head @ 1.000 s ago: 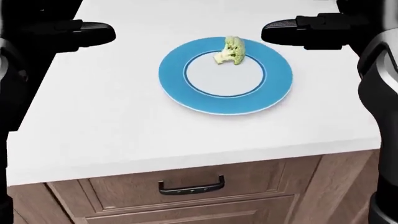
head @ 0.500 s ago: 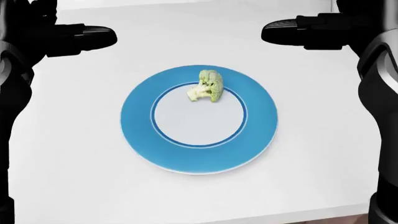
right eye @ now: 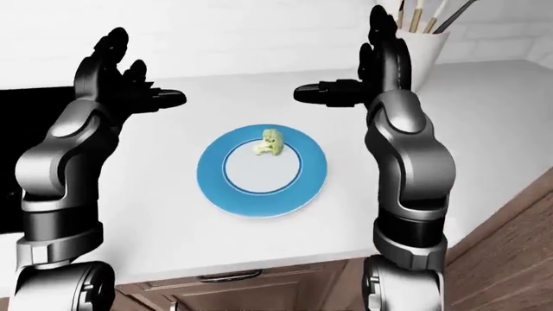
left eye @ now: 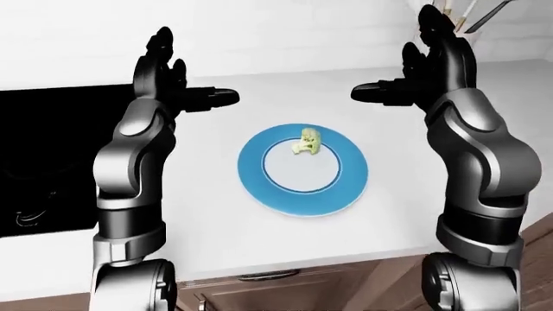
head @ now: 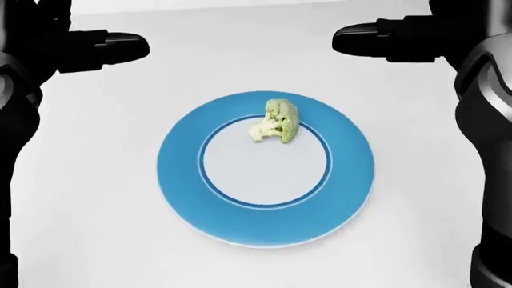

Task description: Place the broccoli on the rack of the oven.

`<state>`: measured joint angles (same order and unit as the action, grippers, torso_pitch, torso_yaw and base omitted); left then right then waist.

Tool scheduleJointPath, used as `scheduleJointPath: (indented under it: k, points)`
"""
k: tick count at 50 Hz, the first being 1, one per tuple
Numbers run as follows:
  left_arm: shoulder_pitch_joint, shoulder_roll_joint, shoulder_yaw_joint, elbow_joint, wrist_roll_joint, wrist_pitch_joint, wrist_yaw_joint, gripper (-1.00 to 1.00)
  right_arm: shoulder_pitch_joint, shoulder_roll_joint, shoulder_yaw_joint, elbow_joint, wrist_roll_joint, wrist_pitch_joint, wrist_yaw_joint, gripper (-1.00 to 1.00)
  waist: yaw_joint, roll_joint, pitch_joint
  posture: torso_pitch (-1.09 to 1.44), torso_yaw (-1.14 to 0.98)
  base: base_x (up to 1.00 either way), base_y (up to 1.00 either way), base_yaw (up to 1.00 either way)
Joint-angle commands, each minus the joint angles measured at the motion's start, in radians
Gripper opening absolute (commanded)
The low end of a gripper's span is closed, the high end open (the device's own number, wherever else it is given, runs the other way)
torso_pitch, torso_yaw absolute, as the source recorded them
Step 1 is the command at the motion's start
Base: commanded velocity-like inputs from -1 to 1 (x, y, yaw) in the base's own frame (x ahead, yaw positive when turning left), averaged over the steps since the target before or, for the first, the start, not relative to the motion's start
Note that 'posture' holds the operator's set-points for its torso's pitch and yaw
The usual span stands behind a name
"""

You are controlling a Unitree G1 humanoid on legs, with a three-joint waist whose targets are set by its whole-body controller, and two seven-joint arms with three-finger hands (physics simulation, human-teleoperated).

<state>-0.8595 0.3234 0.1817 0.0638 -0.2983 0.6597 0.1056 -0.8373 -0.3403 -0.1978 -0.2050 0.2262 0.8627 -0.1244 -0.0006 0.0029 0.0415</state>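
Since half a second ago the whole head view has shifted a little: the blue plate [head: 265, 168] now sits slightly further right and lower and looks somewhat larger, and the brown strip at the bottom edge has dropped out of sight, so we take it that the camera moved, not the things. Against a second ago the change is greater, for the drawer and its handle then filled the bottom of that view.

The broccoli [head: 276, 122] lies where it lay on the plate, on the inner ring at the plate's upper edge, its pale stem pointing left in the head view. The plate rests on the white counter [left eye: 207, 214].

Our left hand [left eye: 177, 84] and right hand [left eye: 423, 71] are raised on either side of the plate, well apart from it, both released with fingers spread and thumbs pointing inward, grasping nothing.

A black cooktop [left eye: 52, 155] lies at the left of the left-eye view, and a white utensil holder [right eye: 428, 48] stands behind the right hand.
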Motion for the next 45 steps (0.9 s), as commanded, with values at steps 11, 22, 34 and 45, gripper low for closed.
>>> scheduleJointPath:
  k: [11,22,34,45]
  points:
    - [-0.031,-0.01,-0.008,-0.02,0.014,-0.039,-0.014,1.0,-0.029,-0.021,-0.013,-0.025,0.001,-0.017,-0.015,1.0,0.0,-0.007,-0.016,0.0,0.0,0.0,0.0,0.0]
    - [-0.165,-0.05,-0.06,0.35,0.108,-0.218,-0.151,1.0,-0.022,-0.017,-0.009,-0.008,-0.011,-0.031,-0.014,1.0,0.008,-0.017,-0.027,0.0,0.0,0.0,0.0,0.0]
    - [-0.321,-0.101,-0.098,0.629,0.192,-0.356,-0.255,1.0,-0.023,-0.029,-0.026,-0.005,-0.005,-0.028,-0.018,1.0,0.013,-0.034,-0.038,0.0,0.0,0.0,0.0,0.0]
    - [-0.42,-0.134,-0.103,0.767,0.233,-0.417,-0.329,1.0,-0.018,-0.029,-0.02,0.012,-0.004,-0.047,-0.018,1.0,0.014,-0.04,-0.044,0.0,0.0,0.0,0.0,0.0]
